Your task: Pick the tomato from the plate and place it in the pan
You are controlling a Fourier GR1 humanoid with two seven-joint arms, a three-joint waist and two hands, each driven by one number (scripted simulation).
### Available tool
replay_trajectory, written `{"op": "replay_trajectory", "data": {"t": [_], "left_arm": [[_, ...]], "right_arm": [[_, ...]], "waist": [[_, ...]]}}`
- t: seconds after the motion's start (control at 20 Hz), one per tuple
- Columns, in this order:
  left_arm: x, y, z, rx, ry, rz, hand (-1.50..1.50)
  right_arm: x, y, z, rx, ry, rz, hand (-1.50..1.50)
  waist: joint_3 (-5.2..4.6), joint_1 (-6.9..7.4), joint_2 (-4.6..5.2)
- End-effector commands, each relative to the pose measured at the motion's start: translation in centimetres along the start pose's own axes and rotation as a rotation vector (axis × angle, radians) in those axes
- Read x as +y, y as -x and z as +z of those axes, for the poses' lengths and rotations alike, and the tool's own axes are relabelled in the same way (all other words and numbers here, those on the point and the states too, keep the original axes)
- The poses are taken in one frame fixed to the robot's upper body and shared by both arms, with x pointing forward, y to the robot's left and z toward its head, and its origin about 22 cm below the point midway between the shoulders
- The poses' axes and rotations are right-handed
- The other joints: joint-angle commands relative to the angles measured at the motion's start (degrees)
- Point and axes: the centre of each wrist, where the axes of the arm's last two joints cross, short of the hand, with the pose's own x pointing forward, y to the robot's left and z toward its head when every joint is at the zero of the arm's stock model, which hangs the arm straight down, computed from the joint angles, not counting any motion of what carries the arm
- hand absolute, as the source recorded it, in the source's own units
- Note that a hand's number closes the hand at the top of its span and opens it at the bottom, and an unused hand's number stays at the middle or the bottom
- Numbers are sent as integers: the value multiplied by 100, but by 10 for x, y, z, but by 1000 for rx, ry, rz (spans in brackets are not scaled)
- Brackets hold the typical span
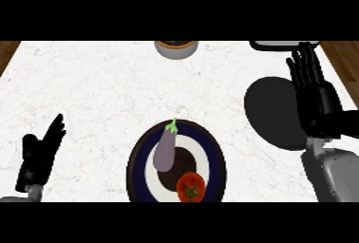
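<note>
The black right hand point(312, 90) has its fingers point(303, 59) straight and held close together, pointing toward the far edge of the counter; they curl round nothing and carry nothing. The hand lies over the right side of the flat, dark grey round pan point(272, 111), hiding that side of its rim, and whether the palm touches the pan or hangs above it cannot be told. Its grey forearm point(335, 173) comes up from the lower right and is cut off at the view's edge.

The black left hand point(38, 156) rests open near the lower left edge, fingers up and slightly spread, holding nothing, well apart from everything else on the white marbled counter point(91, 85).

The small red tomato with a green stalk point(190, 186) lies on the near part of the dark blue round plate with a white ring and dark centre point(136, 161), at the lower middle of the view (the plate's near rim is cut off). Just beside it, a pale purple eggplant with a green stem point(166, 148) lies on the same plate, stem toward the far side. The plate is left of the pan, apart from it.

At the far edge a grey bowl with an orange rim point(176, 48) is half cut off, and a light grey rounded object with a dark outline point(277, 45) beyond the right fingertips is too cropped to identify.
</note>
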Motion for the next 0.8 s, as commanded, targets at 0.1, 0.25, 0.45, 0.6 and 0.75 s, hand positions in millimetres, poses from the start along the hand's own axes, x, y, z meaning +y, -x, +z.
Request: {"op": "replay_trajectory", "data": {"t": [0.1, 0.25, 0.45, 0.6, 0.75], "left_arm": [[-19, -47, -15, -204, 55, 54, 0], [-31, -91, -20, -402, 91, 98, 0], [-38, -84, -22, -350, 45, 165, 0], [-34, -91, -24, -367, 53, 179, 0], [-40, -89, -25, -367, 53, 159, 0]], "right_arm": [[55, 9, 15, -19, -531, 45, 150], [93, 10, 34, -67, -963, 48, 150], [50, 35, 72, -382, -821, 185, -150], [10, 45, 82, -519, -745, 316, -150], [-30, 25, 83, -582, -761, 413, -150]], "waist": [[129, 480, -146], [130, 772, -124], [155, 133, -191], [154, 86, -188], [138, 129, -194]]}}
